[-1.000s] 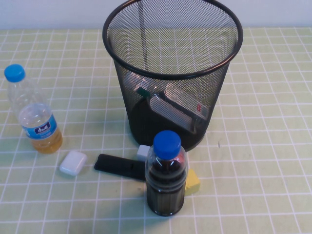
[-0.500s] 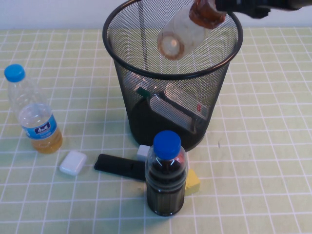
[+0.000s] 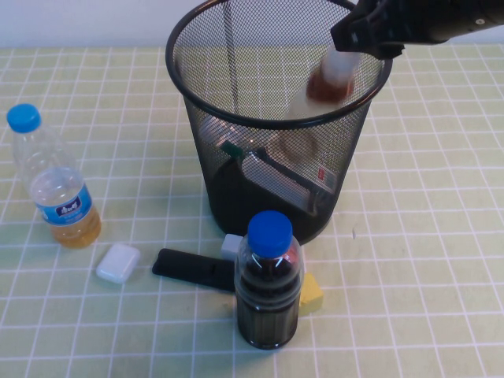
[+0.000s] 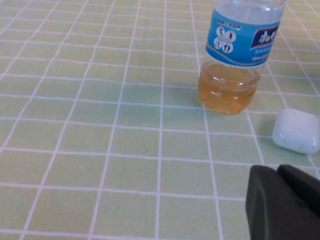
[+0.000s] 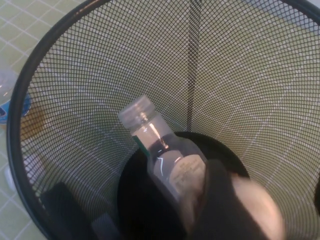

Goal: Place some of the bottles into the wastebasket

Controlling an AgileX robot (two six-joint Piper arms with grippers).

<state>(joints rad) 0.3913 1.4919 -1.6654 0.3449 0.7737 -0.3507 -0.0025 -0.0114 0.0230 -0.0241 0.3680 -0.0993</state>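
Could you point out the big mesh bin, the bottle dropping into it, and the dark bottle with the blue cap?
wastebasket point(image 3: 206, 118): high view, near-left mesh wall below the rim.
small bottle point(image 3: 327, 85): high view, brown neck band.
dark bottle point(image 3: 269, 233): high view, blue cap.

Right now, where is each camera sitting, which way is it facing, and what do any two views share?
High view: raised on the robot's side, angled down at the wastebasket; right gripper over its rim.
Left wrist view: low over the tablecloth, facing the yellowish-liquid bottle; left gripper at the edge.
Right wrist view: looking down into the wastebasket at a clear bottle inside.
Shared: high and right wrist views both show the wastebasket.
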